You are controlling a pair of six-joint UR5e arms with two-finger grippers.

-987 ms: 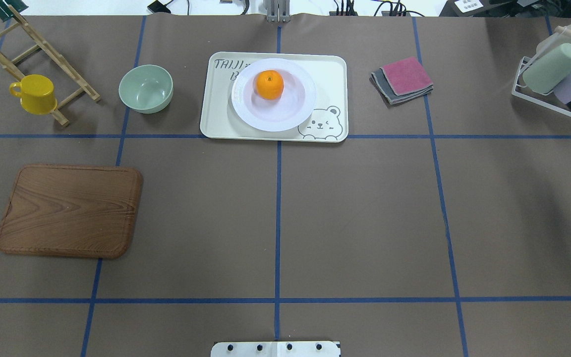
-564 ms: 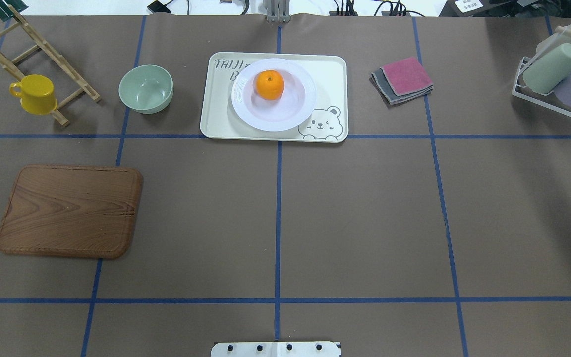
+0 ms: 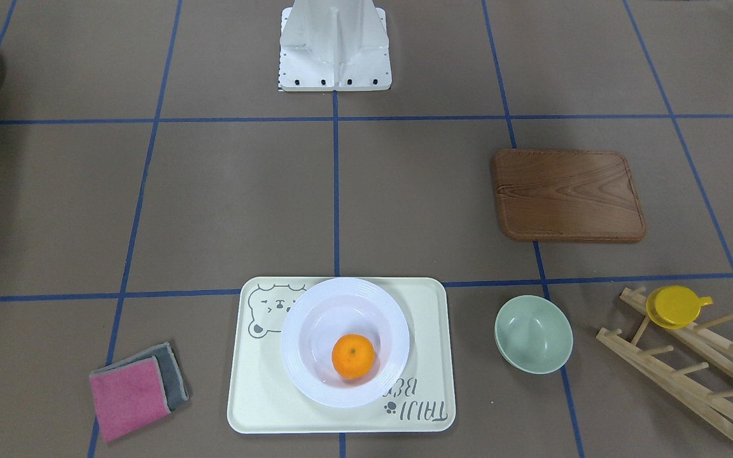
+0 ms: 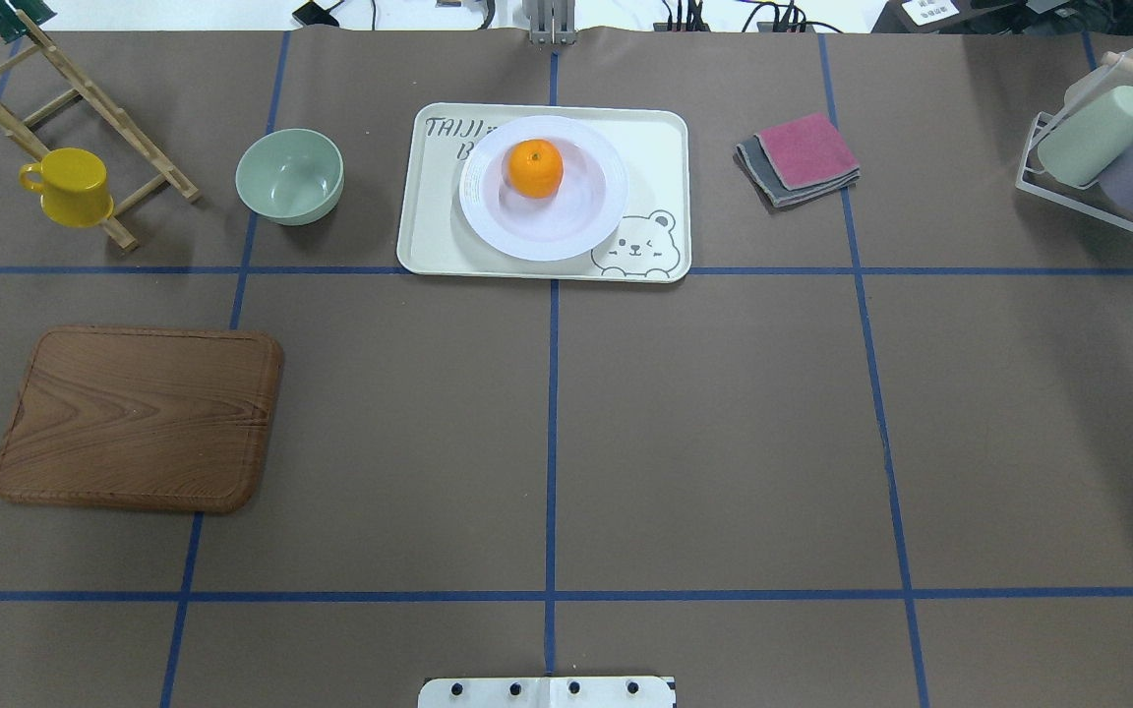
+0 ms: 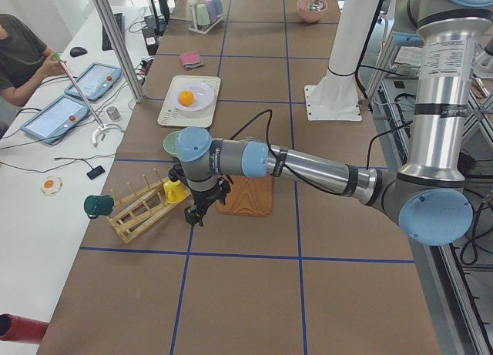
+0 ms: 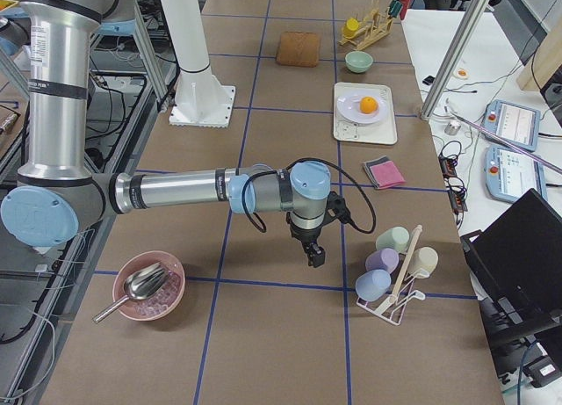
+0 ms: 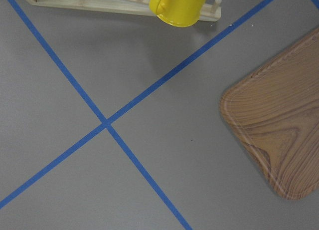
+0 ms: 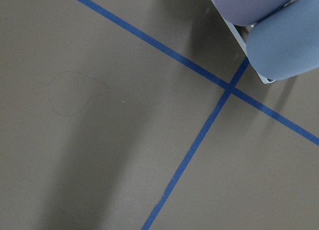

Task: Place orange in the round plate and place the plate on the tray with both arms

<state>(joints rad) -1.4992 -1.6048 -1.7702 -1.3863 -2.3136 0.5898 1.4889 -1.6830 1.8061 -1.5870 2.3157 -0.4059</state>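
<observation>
The orange [image 4: 535, 167] [image 3: 353, 356] lies inside the white round plate [image 4: 488, 221] [image 3: 303, 381]. The plate stands on the cream bear-print tray [image 4: 655, 147] [image 3: 252, 394] at the far middle of the table. Both arms are away from it and show only in the side views. My left gripper [image 5: 192, 215] hangs over the table beside the wooden rack. My right gripper [image 6: 314, 256] hangs near the cup rack. Both are wide open. Neither wrist view shows any fingers.
A green bowl [image 4: 289, 177], a yellow cup [image 4: 75, 187] on a wooden rack [image 4: 85, 98] and a wooden board [image 4: 139, 418] are on the left. Folded cloths [image 4: 803, 157] and a cup rack [image 4: 1107, 147] are on the right. A person [image 5: 19, 55] sits beside the table.
A dark part of the right arm that showed at the cup rack one second ago has left the overhead view. The orange, plate and tray have not moved.
</observation>
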